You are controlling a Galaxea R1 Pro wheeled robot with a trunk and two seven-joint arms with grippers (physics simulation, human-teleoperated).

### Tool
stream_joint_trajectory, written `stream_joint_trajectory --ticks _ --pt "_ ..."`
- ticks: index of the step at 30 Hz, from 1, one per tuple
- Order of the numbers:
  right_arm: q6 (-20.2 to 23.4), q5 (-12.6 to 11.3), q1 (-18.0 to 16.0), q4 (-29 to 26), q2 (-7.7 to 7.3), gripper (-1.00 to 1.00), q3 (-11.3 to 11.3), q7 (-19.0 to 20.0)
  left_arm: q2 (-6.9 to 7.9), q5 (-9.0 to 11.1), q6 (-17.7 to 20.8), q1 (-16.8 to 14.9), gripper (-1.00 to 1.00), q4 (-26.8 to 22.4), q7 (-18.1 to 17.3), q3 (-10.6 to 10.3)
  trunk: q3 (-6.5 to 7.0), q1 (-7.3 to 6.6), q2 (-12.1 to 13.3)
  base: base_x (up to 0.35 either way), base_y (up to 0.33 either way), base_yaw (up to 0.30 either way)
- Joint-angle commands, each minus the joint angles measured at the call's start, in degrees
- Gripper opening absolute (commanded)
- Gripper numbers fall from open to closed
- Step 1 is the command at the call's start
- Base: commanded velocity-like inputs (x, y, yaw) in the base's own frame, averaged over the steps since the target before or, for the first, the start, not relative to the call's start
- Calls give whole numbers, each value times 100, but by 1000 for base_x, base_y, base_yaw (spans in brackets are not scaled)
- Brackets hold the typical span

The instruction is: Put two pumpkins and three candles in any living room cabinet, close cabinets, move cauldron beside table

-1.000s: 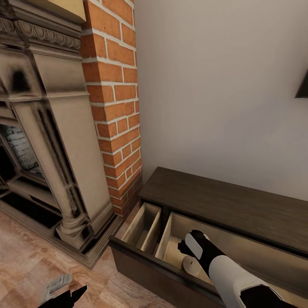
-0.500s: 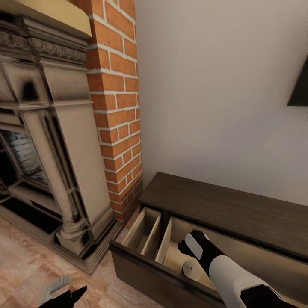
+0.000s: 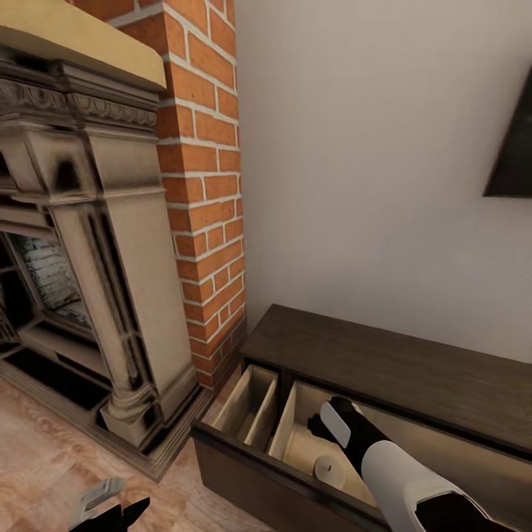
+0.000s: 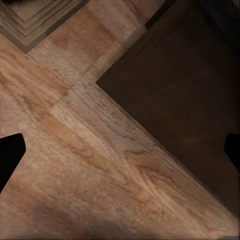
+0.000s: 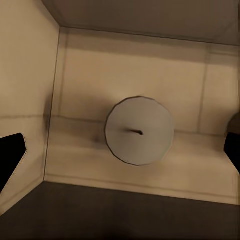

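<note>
Head view: my right pincer (image 3: 319,427) reaches into the open drawer of the cabinet (image 3: 414,362), near the drawer's left partition. A candle (image 3: 329,470) stands upright on the drawer floor, just beside the pincer and toward the drawer's front wall. From here I cannot tell how far its fingers are spread. My left pincer (image 3: 111,502) hangs low over the wood plank floor (image 3: 37,451), in front of the fireplace (image 3: 96,295). A brick column (image 3: 207,192) stands between the fireplace and the cabinet.

Left wrist view: my left pincer's fingertips (image 4: 10,157) sit at opposite edges, spread wide, holding nothing. Below lie the floor and the dark cabinet front.

Right wrist view: my right pincer's fingertips (image 5: 10,155) are spread wide, empty. The candle (image 5: 139,131) stands between them, untouched, near the drawer's corner.
</note>
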Motion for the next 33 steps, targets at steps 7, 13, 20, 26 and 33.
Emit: stream_joint_trajectory --ticks 7,13,20,26,33 --pt "3 -60 5 -19 -9 100 26 -35 -1 -16 26 0 100 -5 -31 9 121 -155 280 -4 0 0" --pt "-151 -64 25 -28 -15 100 16 -28 -1 -16 26 0 100 -5 -31 9 229 -287 521 -7 0 0" --pt "-343 -71 56 -63 -19 100 7 17 -1 -20 26 0 100 -5 -13 9 355 -441 801 -87 0 0" --pt "-509 -68 65 -77 -26 100 2 121 -7 -34 26 -3 100 -5 -2 9 462 -573 1042 -9 0 0" --pt "-643 -70 68 -77 -28 100 9 139 -9 -70 21 -8 100 3 10 -2 588 -726 1323 -1 0 0"
